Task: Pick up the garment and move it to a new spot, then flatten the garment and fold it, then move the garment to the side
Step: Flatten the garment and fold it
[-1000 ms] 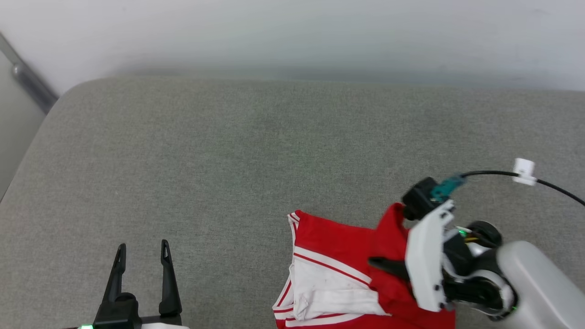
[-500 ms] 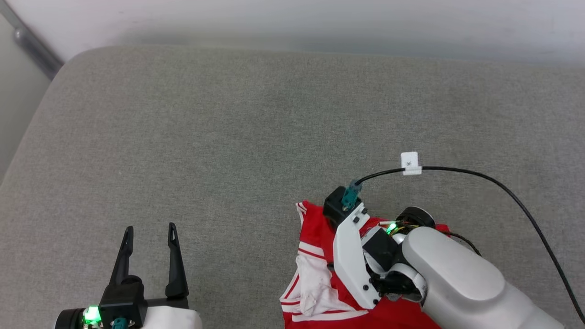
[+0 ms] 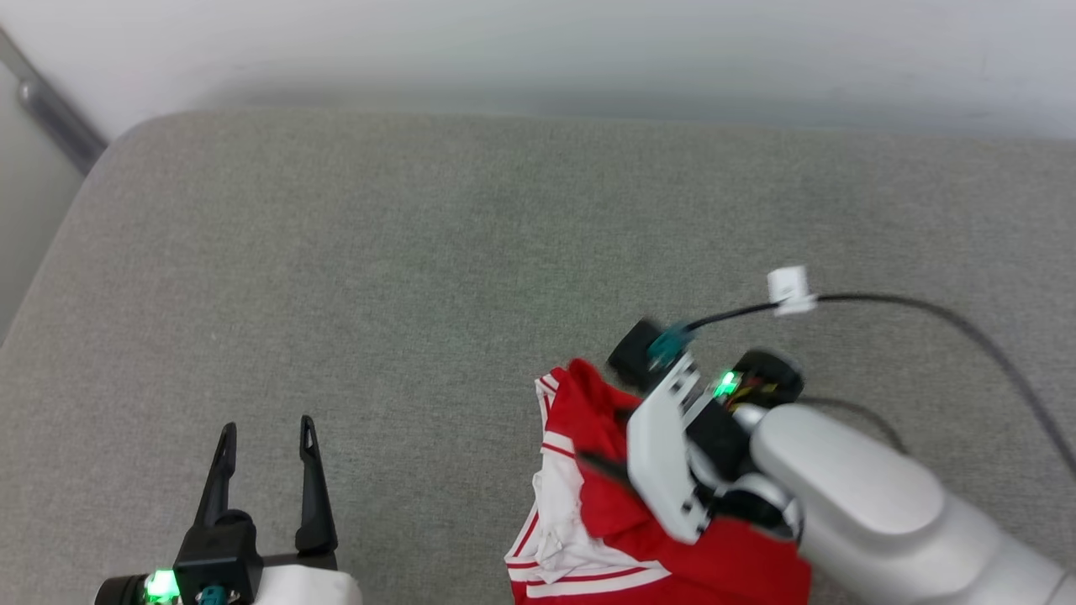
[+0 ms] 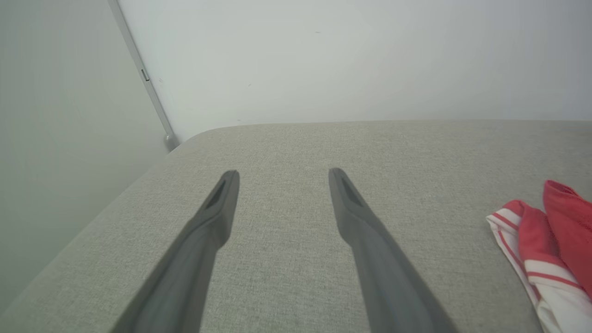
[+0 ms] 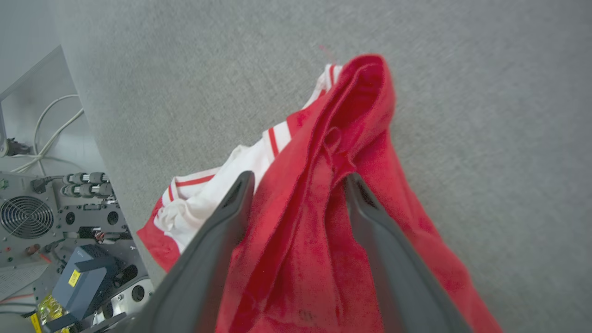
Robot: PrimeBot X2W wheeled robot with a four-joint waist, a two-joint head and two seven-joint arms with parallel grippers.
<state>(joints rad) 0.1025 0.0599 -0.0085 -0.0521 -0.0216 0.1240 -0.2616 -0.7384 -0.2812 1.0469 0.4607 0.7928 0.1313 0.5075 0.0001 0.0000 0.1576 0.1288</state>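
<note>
The garment [image 3: 602, 507] lies bunched on the grey cushion [image 3: 403, 252] at the near right, red with a white sleeve and striped trim. My right gripper [image 3: 598, 435] points down into it from the right. In the right wrist view its fingers stand apart over the garment [image 5: 365, 101], and a raised red fold runs between them at the right gripper [image 5: 298, 178]. My left gripper [image 3: 266, 426] hovers open at the near left, nothing between its fingers. The left wrist view has the left gripper [image 4: 283, 175] over bare cushion and the garment [image 4: 532, 236] at the right edge.
A pale wall runs behind the cushion, with a metal rail [image 3: 50, 118] at the far left corner. A black cable [image 3: 925, 304] with a white tag [image 3: 790, 288] loops above my right wrist. Past the cushion's near edge stands grey equipment with cables [image 5: 69, 222].
My right gripper has moved left over the garment and its fingers have gone from shut to apart. The red cloth is more bunched. The left gripper stays open; the head camera shifted.
</note>
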